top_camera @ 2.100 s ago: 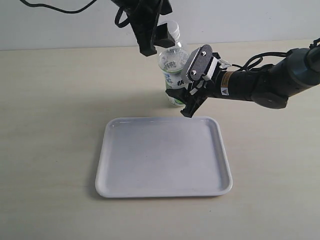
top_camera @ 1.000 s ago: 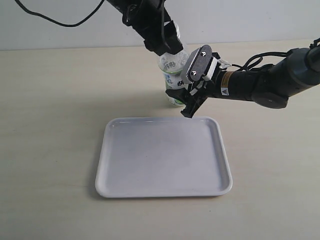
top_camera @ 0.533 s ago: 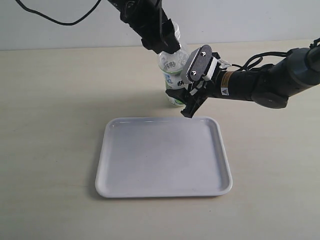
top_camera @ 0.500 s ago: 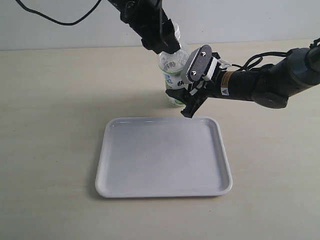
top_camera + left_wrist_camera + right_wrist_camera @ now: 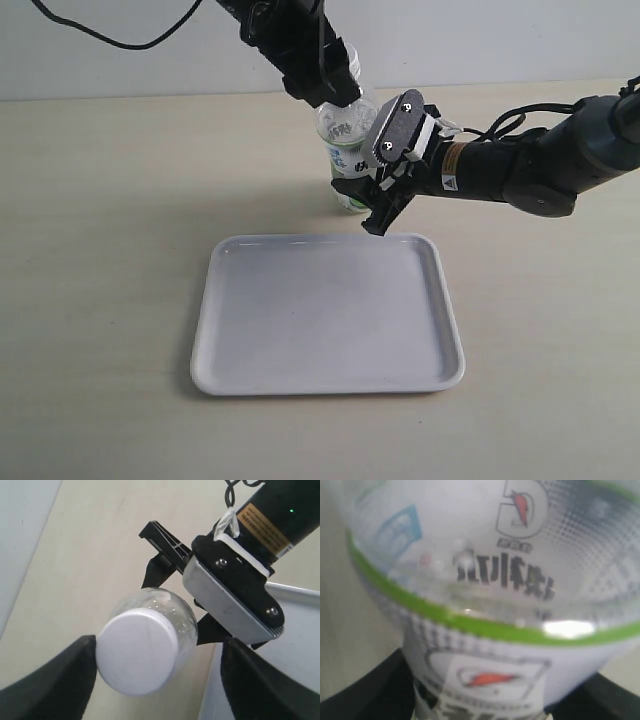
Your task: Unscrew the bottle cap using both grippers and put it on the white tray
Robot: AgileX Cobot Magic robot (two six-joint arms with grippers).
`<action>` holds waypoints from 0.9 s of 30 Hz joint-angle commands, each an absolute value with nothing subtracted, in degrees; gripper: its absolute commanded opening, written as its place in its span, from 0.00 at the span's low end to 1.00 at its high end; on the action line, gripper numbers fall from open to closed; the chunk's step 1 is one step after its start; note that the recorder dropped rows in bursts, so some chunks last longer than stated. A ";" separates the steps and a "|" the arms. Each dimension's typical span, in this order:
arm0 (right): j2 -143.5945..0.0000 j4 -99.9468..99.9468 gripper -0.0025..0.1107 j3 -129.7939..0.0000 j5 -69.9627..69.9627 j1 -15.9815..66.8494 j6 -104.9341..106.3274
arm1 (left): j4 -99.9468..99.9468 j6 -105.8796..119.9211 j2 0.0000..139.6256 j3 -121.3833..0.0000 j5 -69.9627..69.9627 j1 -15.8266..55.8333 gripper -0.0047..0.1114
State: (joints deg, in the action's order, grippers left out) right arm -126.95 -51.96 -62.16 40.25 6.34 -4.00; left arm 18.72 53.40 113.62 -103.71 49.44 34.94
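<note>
The clear bottle (image 5: 341, 140) with its white-green label stands upright just behind the white tray (image 5: 320, 320). My right gripper (image 5: 364, 196), the one with a grey plate, is shut on the bottle's labelled body (image 5: 490, 580) from the right; dark fingers (image 5: 362, 692) press both sides. My dark left gripper (image 5: 325, 85) hangs over the neck from above. In the left wrist view the round white bottle cap (image 5: 137, 651) sits on the bottle between the left gripper's (image 5: 157, 652) open fingers. One finger (image 5: 55, 680) touches the cap; the other stands apart.
The bottle and tray rest on a pale wooden table (image 5: 110, 250) with a white wall behind. The right arm (image 5: 540, 170) lies low across the table's right side. Black cables (image 5: 110, 40) hang at the top left.
Since the earliest frame the left gripper has turned and shifted slightly sideways at the cap. Over the last second it shifted only slightly; bottle, tray and right gripper stayed put.
</note>
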 commanded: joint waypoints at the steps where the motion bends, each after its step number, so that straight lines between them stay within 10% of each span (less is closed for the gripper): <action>1: -128.76 -54.02 0.02 -61.12 29.20 6.05 -2.87 | 19.14 53.50 113.08 -103.93 49.06 34.81 0.62; 21: -128.76 -54.02 0.02 -61.12 29.20 6.05 -3.01 | 18.83 53.74 113.51 -103.93 47.05 34.81 0.04; 27: -128.76 -54.02 0.02 -61.12 29.20 6.05 -3.01 | 19.07 50.83 113.51 -103.93 47.84 34.81 0.04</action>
State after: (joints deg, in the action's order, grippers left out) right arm -126.95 -52.07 -62.16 40.14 6.34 -3.97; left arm 18.03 53.06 113.62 -103.71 47.74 34.83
